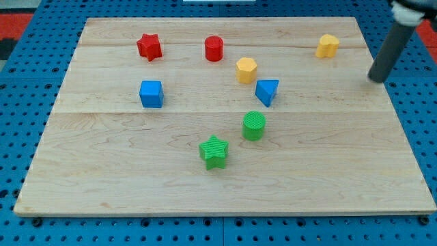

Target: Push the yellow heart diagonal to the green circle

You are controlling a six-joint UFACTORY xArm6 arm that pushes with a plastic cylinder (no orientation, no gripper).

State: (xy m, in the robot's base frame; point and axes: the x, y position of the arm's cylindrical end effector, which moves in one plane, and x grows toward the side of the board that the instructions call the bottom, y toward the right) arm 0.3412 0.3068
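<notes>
We see a pale wooden board [102, 178] lying on a blue pegboard surface [27, 68]. Toward its eleven o'clock sit a red star block [149, 46] and a red cylinder block [214, 48]. A yellow hexagonal block [246, 70] touches nothing; a blue triangular block [267, 91] sits just at its four o'clock. A blue cube [151, 93] lies toward nine o'clock, a green star block [214, 152] toward six.

Premises: a robotics lab test bench. Evidence: a pale wooden table [225, 184] of joined planks rests on a blue perforated base [20, 61], with red perforated panels [13, 24] at the view's top corners. Small coloured blocks [151, 93] lie scattered on the table. A dark rod enters at the view's top right, my tip [375, 79] near the table's edge.
</notes>
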